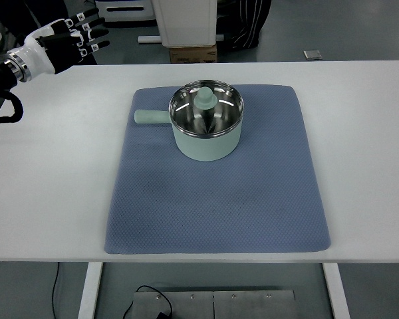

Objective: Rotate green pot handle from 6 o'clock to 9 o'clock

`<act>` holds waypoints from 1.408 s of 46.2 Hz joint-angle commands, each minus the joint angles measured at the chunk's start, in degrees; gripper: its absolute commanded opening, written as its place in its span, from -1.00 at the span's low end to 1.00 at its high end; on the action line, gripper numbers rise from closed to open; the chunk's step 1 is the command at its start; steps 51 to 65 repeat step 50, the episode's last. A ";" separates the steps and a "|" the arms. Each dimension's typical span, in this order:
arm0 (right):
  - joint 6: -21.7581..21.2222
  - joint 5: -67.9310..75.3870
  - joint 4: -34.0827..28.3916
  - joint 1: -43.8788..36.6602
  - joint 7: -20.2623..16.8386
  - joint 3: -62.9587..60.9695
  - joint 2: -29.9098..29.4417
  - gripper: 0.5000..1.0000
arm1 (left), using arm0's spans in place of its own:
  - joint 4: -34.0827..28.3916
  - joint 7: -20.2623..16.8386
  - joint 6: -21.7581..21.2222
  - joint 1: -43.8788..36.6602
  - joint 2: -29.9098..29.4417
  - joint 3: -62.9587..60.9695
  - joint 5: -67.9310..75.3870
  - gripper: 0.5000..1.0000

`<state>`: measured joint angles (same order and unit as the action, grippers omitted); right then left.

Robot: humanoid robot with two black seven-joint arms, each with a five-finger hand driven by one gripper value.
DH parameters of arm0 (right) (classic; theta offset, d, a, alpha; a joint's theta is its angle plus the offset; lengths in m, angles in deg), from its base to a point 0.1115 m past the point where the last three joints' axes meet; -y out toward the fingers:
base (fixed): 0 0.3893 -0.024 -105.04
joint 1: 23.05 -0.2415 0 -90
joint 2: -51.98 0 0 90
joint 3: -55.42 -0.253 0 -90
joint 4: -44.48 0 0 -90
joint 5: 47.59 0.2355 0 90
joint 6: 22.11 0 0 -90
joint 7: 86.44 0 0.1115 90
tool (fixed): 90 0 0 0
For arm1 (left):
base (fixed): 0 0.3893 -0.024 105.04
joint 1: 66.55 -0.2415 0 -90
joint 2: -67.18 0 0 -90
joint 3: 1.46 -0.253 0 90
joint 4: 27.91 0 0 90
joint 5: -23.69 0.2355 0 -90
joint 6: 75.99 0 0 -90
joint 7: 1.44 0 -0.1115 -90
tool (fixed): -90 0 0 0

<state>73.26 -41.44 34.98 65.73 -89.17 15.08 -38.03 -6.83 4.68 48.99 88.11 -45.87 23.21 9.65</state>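
Note:
A pale green pot [207, 141] with a shiny steel inside stands on the upper middle of a blue-grey mat [216, 199]. A clear glass lid with a green knob sits on it. Its green handle [151, 117] points straight left, at 9 o'clock. My left hand [76, 38] is raised at the top left, far from the pot, fingers spread and empty. My right arm is out of view.
The mat lies on a white table [53, 173]. Beyond the far edge stand a white cabinet base and a cardboard box [193, 53]. A black cable loop [3, 109] hangs at the left edge by my arm.

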 commanded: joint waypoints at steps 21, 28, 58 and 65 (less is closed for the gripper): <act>-0.01 0.00 0.00 -0.01 0.01 0.00 0.01 1.00 | 0.02 -5.67 0.02 -11.75 2.67 13.83 -2.40 1.00; -0.01 0.00 0.00 -0.01 0.01 0.00 0.01 1.00 | -0.16 -6.55 0.02 -12.89 3.81 13.83 -3.28 1.00; -0.01 0.00 -0.35 -0.45 -0.08 0.00 0.01 1.00 | -3.06 -8.49 0.02 -14.03 6.80 13.91 -3.37 1.00; -0.01 0.00 -0.35 -0.45 -0.08 0.00 0.01 1.00 | -3.06 -8.49 0.02 -14.03 6.80 13.91 -3.37 1.00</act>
